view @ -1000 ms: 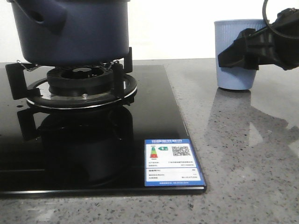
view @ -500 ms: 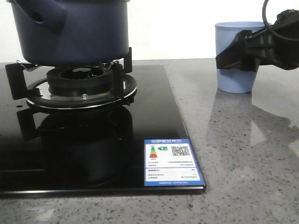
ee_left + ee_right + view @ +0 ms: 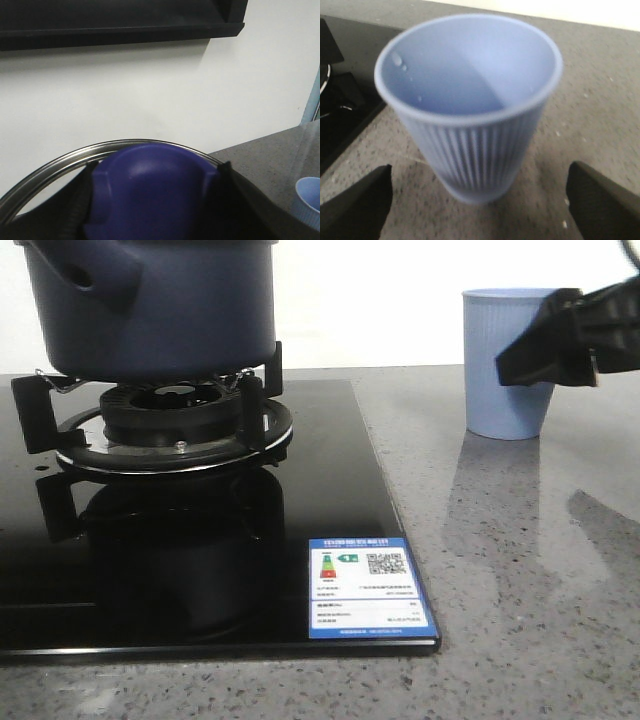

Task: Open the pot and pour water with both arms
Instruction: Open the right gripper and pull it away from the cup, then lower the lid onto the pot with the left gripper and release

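Step in hand, as I read it: lid off, cup set back down on the counter; the right claw has let go of the cup and is drawing back from it.

Count, large to small: one stove (image 3: 200, 570); one pot (image 3: 150, 305) sitting on the burner stand, far left of the front view, its top cut off there; one lid (image 3: 150, 195), purple knob (image 3: 152, 197) clamped between the left claw (image 3: 152, 200) fingers; one cup (image 3: 470, 105) upright on the counter (image 3: 520, 570); looks empty, though blurred.

Right claw (image 3: 480, 200) wide open, holding nothing, fingers apart either side of the cup.
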### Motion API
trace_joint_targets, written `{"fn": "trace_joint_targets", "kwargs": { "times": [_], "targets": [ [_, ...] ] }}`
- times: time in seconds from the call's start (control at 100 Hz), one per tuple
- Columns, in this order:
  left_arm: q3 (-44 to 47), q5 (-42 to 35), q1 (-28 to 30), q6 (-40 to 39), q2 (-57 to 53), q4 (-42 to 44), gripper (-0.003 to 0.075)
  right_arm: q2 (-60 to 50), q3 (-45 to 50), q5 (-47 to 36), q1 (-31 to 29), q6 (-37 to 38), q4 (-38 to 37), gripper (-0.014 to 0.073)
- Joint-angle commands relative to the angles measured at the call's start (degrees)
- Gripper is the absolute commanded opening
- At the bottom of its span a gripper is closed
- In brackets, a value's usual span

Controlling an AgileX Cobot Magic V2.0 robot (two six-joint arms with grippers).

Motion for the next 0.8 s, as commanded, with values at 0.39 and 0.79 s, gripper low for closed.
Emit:
{"fn": "trace_joint_targets", "kwargs": {
  "times": [0.39,0.79],
  "targets": [
    [-2.29,-4.48,-5.0,2.74,5.08,-3.8,0.0359,-24.36,11.49,3.25,-0.25,5.39,0.13,0.0616],
    [-2.29,-8.28,-7.12,2.91,12.08,-4.38,0.0359,-37.62,12.16,11.28,-0.25,5.8,0.13,0.0616]
  ]
}}
